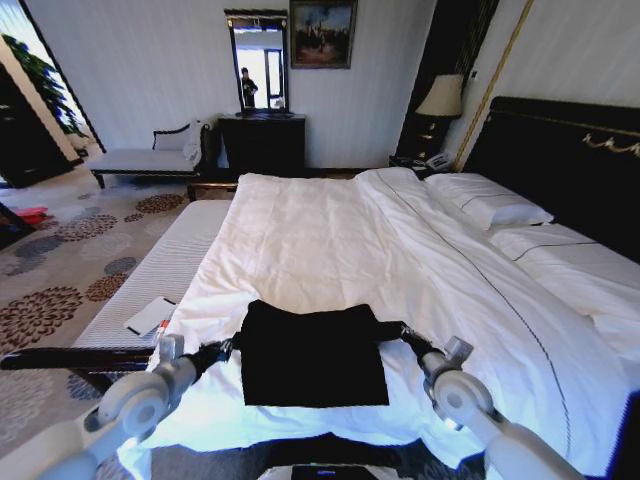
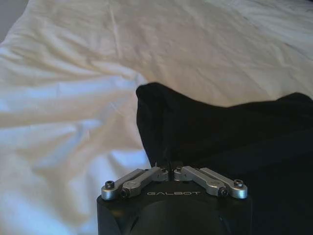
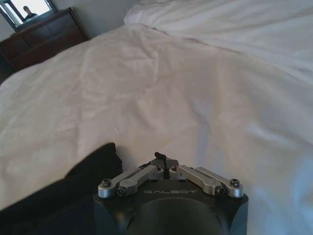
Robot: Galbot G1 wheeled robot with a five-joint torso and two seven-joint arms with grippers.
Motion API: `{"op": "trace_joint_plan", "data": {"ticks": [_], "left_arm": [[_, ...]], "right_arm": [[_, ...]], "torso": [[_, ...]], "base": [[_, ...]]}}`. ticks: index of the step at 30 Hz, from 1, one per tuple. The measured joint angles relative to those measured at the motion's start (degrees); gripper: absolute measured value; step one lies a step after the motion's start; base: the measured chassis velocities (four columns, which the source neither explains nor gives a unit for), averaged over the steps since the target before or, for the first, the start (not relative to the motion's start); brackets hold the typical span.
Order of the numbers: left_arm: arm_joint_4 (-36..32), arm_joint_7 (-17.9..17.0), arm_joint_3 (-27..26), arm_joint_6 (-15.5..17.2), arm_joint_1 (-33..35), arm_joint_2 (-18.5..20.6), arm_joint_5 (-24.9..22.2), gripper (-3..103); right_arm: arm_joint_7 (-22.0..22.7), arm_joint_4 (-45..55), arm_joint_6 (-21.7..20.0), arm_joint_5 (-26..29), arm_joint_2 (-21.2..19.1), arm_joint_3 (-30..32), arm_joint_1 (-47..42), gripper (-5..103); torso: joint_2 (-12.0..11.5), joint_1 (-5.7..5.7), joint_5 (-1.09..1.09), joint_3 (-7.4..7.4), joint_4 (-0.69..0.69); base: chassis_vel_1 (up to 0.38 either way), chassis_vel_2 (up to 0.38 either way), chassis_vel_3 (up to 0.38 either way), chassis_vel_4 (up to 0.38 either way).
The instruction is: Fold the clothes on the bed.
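White rumpled bed (image 1: 330,240); black rectangular T-shirt (image 1: 312,355) pinched by left gripper (image 1: 232,347).

A pale upholstered chaise (image 1: 150,160) stands against the far wall, on the left side of the room. Beside it stands a dark wooden dresser (image 1: 262,142) with a tall mirror (image 1: 258,62) above it. A framed painting (image 1: 322,33) hangs on the wall just beside the mirror. A lamp with a cream shade (image 1: 441,97) stands on a nightstand in the far corner, with a telephone (image 1: 436,161) near its base. The floor is covered by a patterned carpet (image 1: 60,255) bearing round floral motifs. A potted plant (image 1: 42,75) stands at the far left.
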Motion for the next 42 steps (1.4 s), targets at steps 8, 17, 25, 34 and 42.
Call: {"op": "trace_joint_plan", "data": {"ticks": [8,17,25,34,42], "left_arm": [[-1.5,-0.4,-1.4,-0.2,2.1,-1.9,2.6,-1],[-9.2,-1.1,-17.5,0.5,8.2,-4.5,1.9,31],[-8.5,-5.0,-19.9,3.9,-5.4,-5.8,-10.3,58],[9.5,4.3,-8.0,10.0,-17.6,-13.2,-13.7,95],[20.3,11.5,0.5,9.0,-24.0,-19.1,-9.2,100]], "right_arm": [[0.9,0.5,-0.1,-3.4,1.5,-0.9,-2.0,4],[4.3,9.4,-0.2,-1.3,1.6,5.4,-5.2,37],[6.8,11.6,-0.8,5.0,-0.2,12.3,-3.0,63],[7.0,5.0,-1.2,4.0,0.5,3.0,5.5,99],[6.9,2.4,-1.5,2.8,1.4,0.6,6.5,100]], "torso": [[0.0,0.00,0.00,0.00,-0.01],[0.0,0.00,0.02,0.00,0.00],[0.0,-0.01,0.01,0.00,-0.03],[0.0,0.01,0.00,0.02,0.05],[0.0,0.01,0.02,0.01,-0.01]], "base": [[0.000,0.000,0.000,0.000],[0.000,0.000,0.000,0.000],[0.000,0.000,0.000,0.000],[0.000,0.000,0.000,0.000],[0.000,0.000,0.000,0.000]]}}
